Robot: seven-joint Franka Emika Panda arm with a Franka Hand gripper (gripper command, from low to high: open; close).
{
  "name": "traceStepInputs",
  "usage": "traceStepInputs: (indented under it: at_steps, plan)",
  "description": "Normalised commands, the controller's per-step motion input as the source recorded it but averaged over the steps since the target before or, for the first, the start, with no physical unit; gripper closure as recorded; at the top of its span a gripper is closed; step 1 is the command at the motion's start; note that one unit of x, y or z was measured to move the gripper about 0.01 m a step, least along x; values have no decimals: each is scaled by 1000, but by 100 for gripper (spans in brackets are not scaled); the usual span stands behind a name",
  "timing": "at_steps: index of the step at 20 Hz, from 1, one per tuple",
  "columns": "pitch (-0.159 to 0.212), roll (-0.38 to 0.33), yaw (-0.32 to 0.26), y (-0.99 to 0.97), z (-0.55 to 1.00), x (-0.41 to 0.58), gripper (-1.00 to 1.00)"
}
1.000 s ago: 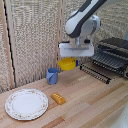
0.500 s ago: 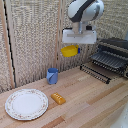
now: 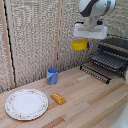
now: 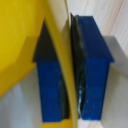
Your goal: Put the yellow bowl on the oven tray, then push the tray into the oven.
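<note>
We are in the carrying step: the grabber (image 3: 86,41) holds the yellow dish (image 3: 79,45) in the air, well above the wooden table (image 3: 85,102), and the placing on the baking sheet (image 3: 106,63) is not yet done. In the wrist view the blue-tipped fingers (image 4: 93,70) stand nearly closed, one on each side of the dish's thin yellow wall (image 4: 62,55), so we judge the grip to be on the rim alone (a thin hold, in our view, so gentleness matters).

The dish hangs from the grabber's side toward the exterior view's left, level with the top of the oven (image 3: 116,47). It looks roughly upright, mouth up, though any slight tilt is too small to tell. Being round, it has no long axis to speak of. The sheet's long side runs from near the table's middle back toward the exterior view's right.

Next, we think, the arm must travel toward the exterior view's right and lower the dish onto the slats, then open
</note>
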Motion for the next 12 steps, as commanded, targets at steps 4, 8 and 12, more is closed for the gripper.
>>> traceStepInputs:
  at_steps: [4,8,12]
  plan:
    - [-40,5,-83,-958,0,-24,100]
    - [-34,5,-79,-966,0,-26,100]
    - [-18,23,-62,-981,-10,-9,100]
